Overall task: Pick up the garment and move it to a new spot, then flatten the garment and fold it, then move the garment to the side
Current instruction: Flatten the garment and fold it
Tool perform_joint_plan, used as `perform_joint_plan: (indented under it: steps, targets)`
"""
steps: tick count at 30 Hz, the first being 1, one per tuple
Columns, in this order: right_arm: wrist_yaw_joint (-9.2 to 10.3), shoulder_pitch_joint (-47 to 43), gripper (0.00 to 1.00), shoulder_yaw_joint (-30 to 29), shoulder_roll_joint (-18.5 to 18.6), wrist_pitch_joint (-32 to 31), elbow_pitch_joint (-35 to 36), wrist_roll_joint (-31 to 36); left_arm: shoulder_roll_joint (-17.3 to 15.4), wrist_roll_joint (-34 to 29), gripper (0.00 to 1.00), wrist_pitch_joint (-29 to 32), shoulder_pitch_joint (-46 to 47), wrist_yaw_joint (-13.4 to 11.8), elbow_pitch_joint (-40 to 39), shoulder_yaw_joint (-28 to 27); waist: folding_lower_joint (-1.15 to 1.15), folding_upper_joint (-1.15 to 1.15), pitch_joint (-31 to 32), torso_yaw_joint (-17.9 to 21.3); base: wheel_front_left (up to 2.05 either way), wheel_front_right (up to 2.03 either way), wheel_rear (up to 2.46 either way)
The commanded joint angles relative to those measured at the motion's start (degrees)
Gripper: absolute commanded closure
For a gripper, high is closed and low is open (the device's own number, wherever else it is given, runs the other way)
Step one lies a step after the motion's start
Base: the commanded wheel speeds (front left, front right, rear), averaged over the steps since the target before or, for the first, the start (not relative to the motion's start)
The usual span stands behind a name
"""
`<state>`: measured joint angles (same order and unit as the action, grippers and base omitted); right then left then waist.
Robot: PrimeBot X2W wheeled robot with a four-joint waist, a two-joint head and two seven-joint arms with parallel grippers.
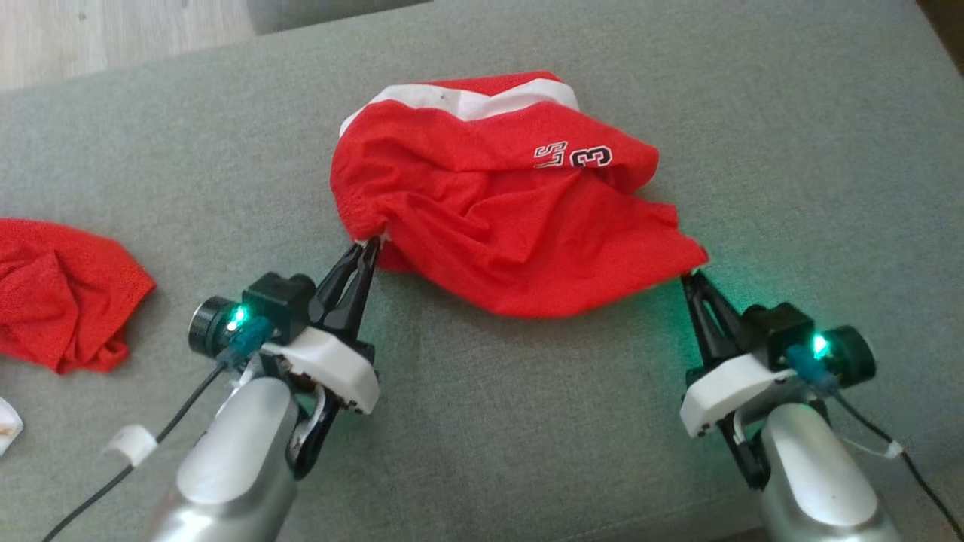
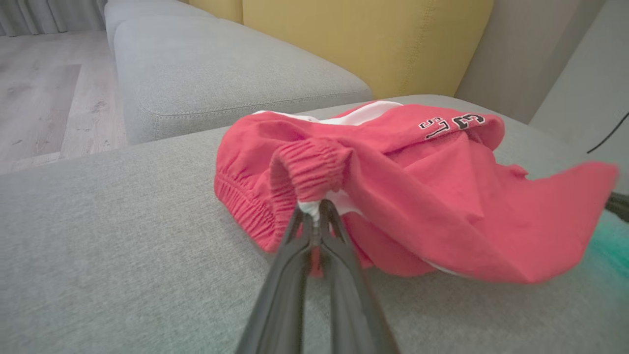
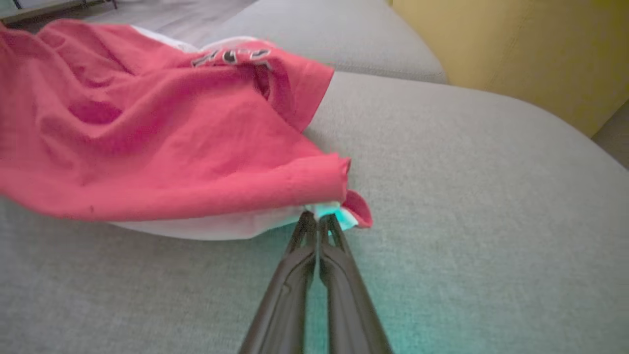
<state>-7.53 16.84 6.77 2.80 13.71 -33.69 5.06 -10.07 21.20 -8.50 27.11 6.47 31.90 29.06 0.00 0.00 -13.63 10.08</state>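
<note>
The garment point(image 1: 497, 203) is a crumpled pair of red shorts with a white band and black-and-white lettering, lying in the middle of the grey sofa seat point(image 1: 527, 421). My left gripper point(image 1: 370, 245) is shut on its elastic waistband at the near left; the left wrist view shows the fingers pinching the gathered waistband of the garment point(image 2: 393, 196) at my left gripper point(image 2: 316, 209). My right gripper point(image 1: 689, 277) is shut on the near right corner, and in the right wrist view my right gripper point(image 3: 318, 219) clamps the white-lined hem of the garment point(image 3: 162, 137).
A second red cloth point(image 1: 60, 290) lies bunched at the left edge of the seat, with a small white item point(image 1: 7, 425) beside it. Another grey cushion point(image 2: 221, 73) and a yellow backrest point(image 2: 363, 39) stand beyond. Wooden floor point(image 2: 44, 98) lies past the seat's edge.
</note>
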Motion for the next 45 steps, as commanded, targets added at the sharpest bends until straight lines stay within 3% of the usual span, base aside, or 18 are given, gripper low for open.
perform_joint_plan:
  steps: [1,12,18,22,29,34,38,45]
  targets:
    - [0.04,0.6,1.0,0.9,0.7,0.8,2.3,-0.5,-1.8,-0.1,1.0,0.1,0.5,-0.2,-2.2,-1.4,0.0,0.0,0.5,0.0,0.0,0.0,0.0]
    - [0.04,3.4,1.0,3.3,6.8,-4.4,13.2,-8.1,-11.3,1.9,1.0,10.4,4.4,0.8,-13.4,0.6,0.0,0.0,4.3,-1.8,0.0,0.0,0.0]
    - [0.04,9.5,1.0,5.7,10.5,-8.3,18.7,-12.9,-17.1,6.0,1.0,18.6,12.5,1.0,-18.9,5.4,0.0,0.0,6.6,-2.5,0.0,0.0,0.0]
    - [0.04,15.6,1.0,6.6,12.3,-10.0,21.5,-14.3,-19.9,8.7,1.0,19.9,20.0,1.0,-20.4,6.4,0.0,0.0,8.2,-2.3,0.0,0.0,0.0]
    - [0.04,20.3,1.0,3.4,12.7,-12.7,25.0,-14.1,-20.6,10.8,1.0,18.4,25.8,-0.2,-20.7,2.3,0.0,0.0,11.2,-2.2,0.0,0.0,0.0]
    - [0.04,15.1,1.0,1.0,12.0,-16.5,30.5,-15.0,-21.6,15.4,1.0,20.2,19.5,-0.6,-25.4,1.6,0.0,0.0,12.0,-2.2,0.0,0.0,0.0]
    - [0.04,10.2,1.0,-1.0,12.4,-20.3,36.6,-15.0,-24.1,18.6,1.0,22.8,14.5,-2.6,-32.4,0.0,0.0,0.0,11.2,-2.5,0.0,0.0,0.0]
    - [0.04,9.7,1.0,-2.2,13.4,-26.3,42.3,-14.7,-26.7,20.0,1.0,27.2,14.4,-4.2,-38.4,-1.0,0.0,0.0,7.0,-2.8,0.0,0.0,0.0]
